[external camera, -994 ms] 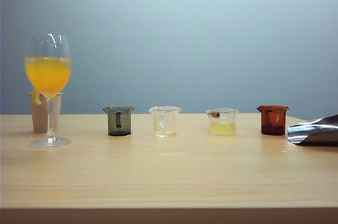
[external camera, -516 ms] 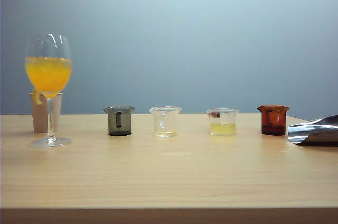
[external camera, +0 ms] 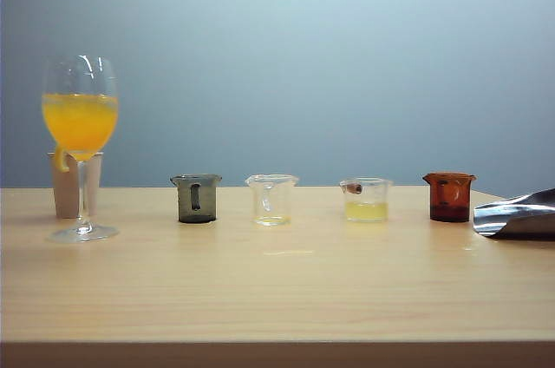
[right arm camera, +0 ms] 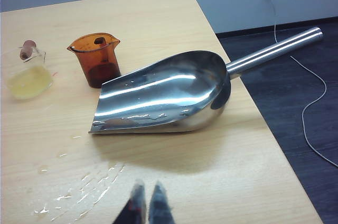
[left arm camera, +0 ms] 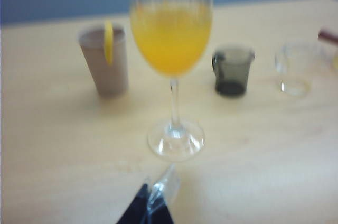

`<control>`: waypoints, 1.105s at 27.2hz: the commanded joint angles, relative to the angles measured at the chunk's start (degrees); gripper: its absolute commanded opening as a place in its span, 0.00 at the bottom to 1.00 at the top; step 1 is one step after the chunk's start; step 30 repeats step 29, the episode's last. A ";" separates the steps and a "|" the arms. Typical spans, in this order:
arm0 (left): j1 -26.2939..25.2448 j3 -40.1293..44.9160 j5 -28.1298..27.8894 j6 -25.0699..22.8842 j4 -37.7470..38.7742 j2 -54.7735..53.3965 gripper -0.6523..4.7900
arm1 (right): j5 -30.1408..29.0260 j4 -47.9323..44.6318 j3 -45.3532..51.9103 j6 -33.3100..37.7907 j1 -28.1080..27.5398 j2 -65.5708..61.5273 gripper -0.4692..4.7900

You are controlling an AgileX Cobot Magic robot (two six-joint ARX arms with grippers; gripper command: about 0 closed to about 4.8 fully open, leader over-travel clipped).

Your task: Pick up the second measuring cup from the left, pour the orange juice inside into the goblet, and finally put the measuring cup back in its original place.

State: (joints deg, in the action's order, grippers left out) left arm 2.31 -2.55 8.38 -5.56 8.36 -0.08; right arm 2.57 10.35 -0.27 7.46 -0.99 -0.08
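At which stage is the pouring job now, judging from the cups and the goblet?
It looks finished. The goblet holds orange juice, and the second measuring cup from the left stands nearly empty in the row, between the grey cup and the cup with pale yellow liquid. Nothing is in hand: the left gripper and right gripper hang back over the table, the right one shut and empty. Nothing visible remains.

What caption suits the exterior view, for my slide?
Goblet holds orange juice; four cups lined up; no grippers visible.
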 commanded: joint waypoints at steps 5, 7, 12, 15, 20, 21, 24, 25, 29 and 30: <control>-0.42 2.03 -0.85 0.00 -6.88 -0.02 0.11 | 0.22 -0.31 0.22 0.00 -0.04 -0.02 0.14; -0.42 2.03 -1.44 0.00 -7.54 -0.02 0.11 | 0.22 -0.28 0.22 0.00 -0.04 -0.02 0.14; -0.37 2.01 -1.75 0.00 -5.90 -0.02 0.11 | 0.22 -0.28 0.22 0.00 -0.04 -0.02 0.14; -0.35 2.01 -1.86 0.26 -5.01 -0.02 0.11 | 0.22 -0.28 0.22 0.00 -0.04 -0.02 0.14; -0.37 2.01 -9.01 1.51 -6.58 -0.02 0.11 | 0.24 -0.28 0.22 0.00 -0.04 -0.02 0.14; -0.39 2.01 -10.71 1.49 -6.78 -0.02 0.11 | 0.20 -0.28 0.22 0.00 -0.04 -0.02 0.14; -0.37 2.01 -14.93 1.53 -8.15 -0.02 0.11 | 0.22 -0.28 0.22 0.00 -0.04 -0.02 0.14; -0.37 1.99 -15.04 1.53 -9.11 -0.02 0.11 | 0.22 -0.28 0.22 0.00 -0.04 -0.02 0.14; -0.37 2.01 -14.99 1.51 -9.27 -0.02 0.11 | 0.22 -0.28 0.22 0.00 -0.04 -0.02 0.14; -0.37 2.01 -14.99 1.51 -9.27 -0.02 0.11 | 0.22 -0.28 0.22 0.00 -0.04 -0.02 0.14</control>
